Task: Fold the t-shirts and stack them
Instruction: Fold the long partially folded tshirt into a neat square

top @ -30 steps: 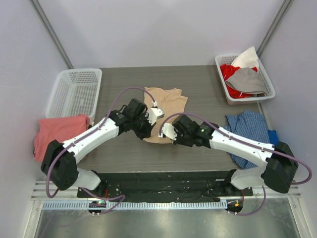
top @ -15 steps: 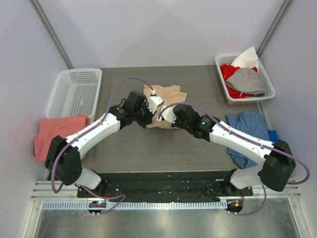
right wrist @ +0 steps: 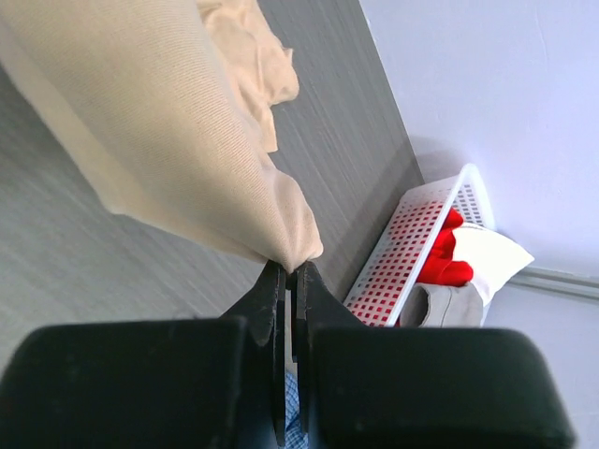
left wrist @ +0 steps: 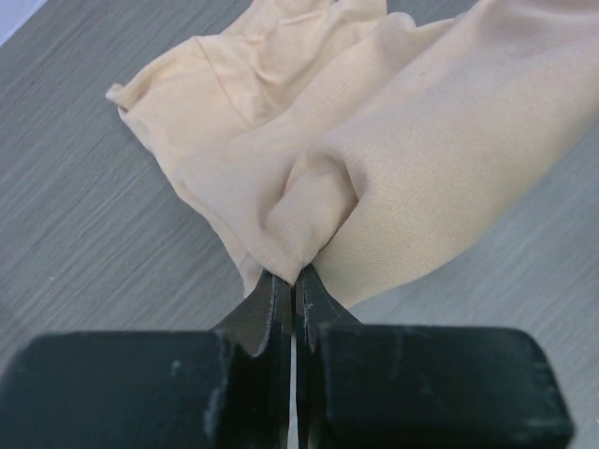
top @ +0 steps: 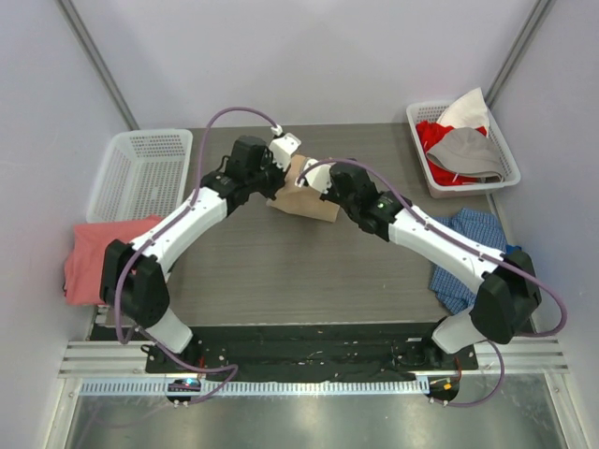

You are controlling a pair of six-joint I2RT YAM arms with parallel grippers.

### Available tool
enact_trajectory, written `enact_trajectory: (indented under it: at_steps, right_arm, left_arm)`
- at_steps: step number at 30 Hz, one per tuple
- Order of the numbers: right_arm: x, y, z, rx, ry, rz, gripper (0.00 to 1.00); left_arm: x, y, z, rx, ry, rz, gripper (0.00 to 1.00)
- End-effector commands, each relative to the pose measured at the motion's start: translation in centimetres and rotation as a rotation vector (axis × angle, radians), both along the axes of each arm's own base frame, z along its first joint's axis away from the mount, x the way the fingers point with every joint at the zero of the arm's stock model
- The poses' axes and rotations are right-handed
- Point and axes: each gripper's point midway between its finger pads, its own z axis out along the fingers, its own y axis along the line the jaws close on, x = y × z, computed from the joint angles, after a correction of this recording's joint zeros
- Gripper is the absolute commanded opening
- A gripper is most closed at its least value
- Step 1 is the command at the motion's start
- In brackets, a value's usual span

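Note:
The tan t-shirt (top: 306,198) is held up over the far middle of the table. My left gripper (top: 281,174) is shut on its near-left edge; in the left wrist view (left wrist: 293,277) the cloth (left wrist: 393,140) bunches between the closed jaws. My right gripper (top: 316,180) is shut on the shirt's other near edge; in the right wrist view (right wrist: 290,269) the cloth (right wrist: 159,122) hangs from the closed jaws. Both grippers are close together above the shirt. The salmon-pink t-shirt (top: 98,254) lies crumpled at the table's left edge.
An empty white basket (top: 140,175) stands at the far left. A white basket (top: 462,148) at the far right holds red, grey and white clothes. A blue checked shirt (top: 468,251) lies on the right side of the table.
Both grippers have carried the tan shirt's near edge away from me toward the far side to fold the shirt over itself. The arms have stretched out further.

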Motion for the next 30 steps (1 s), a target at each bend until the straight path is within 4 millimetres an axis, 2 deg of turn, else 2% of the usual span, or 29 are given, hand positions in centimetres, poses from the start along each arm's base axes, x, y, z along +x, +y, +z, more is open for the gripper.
enact_trajectory:
  at_steps: [1, 6, 11, 18, 21, 22, 23, 25, 27, 28, 30]
  right_arm:
    - [2.9, -0.2, 1.9, 0.022, -0.07, -0.034, 0.01]
    - [4.0, -0.1, 0.8, 0.017, -0.051, -0.041, 0.01]
    - [3.8, -0.1, 1.4, 0.027, -0.057, -0.04, 0.01]
    - [2.5, -0.3, 2.5, 0.053, -0.034, -0.041, 0.01]
    - [1.2, -0.2, 2.5, 0.051, -0.011, -0.03, 0.01]
    - [1.0, -0.2, 2.4, 0.05, -0.005, -0.03, 0.01]
    - [0.5, -0.2, 2.5, 0.056, -0.003, -0.022, 0.01]
    - [-0.5, 0.1, 1.7, 0.058, 0.03, -0.009, 0.01]
    - [-1.5, 0.2, 1.4, 0.058, 0.047, 0.002, 0.01]
    - [-2.3, 0.6, 0.6, 0.051, 0.07, 0.016, 0.01]
    - [-3.2, 0.9, 0.1, 0.051, 0.09, 0.028, 0.01]
  left_arm:
    - [3.8, -0.1, 1.2, 0.0, -0.095, 0.023, 0.0]
    - [6.0, -0.4, -0.3, -0.01, -0.065, 0.029, 0.0]
    - [6.1, -0.3, 0.0, -0.023, -0.069, 0.027, 0.0]
    - [4.8, 0.0, 1.8, -0.049, -0.077, 0.015, 0.0]
    - [3.7, 0.3, 2.2, -0.042, -0.06, 0.004, 0.0]
    - [3.4, 0.4, 1.8, -0.036, -0.049, 0.002, 0.0]
    - [3.0, 0.6, 2.4, -0.04, -0.059, 0.001, 0.0]
    - [2.1, 0.9, 1.5, -0.027, -0.033, -0.004, 0.0]
    - [1.2, 1.3, 1.6, -0.03, -0.024, -0.009, 0.0]
    - [0.4, 1.5, 0.6, -0.019, 0.006, -0.014, 0.0]
    - [-0.5, 1.8, 0.2, -0.014, 0.021, -0.027, 0.0]
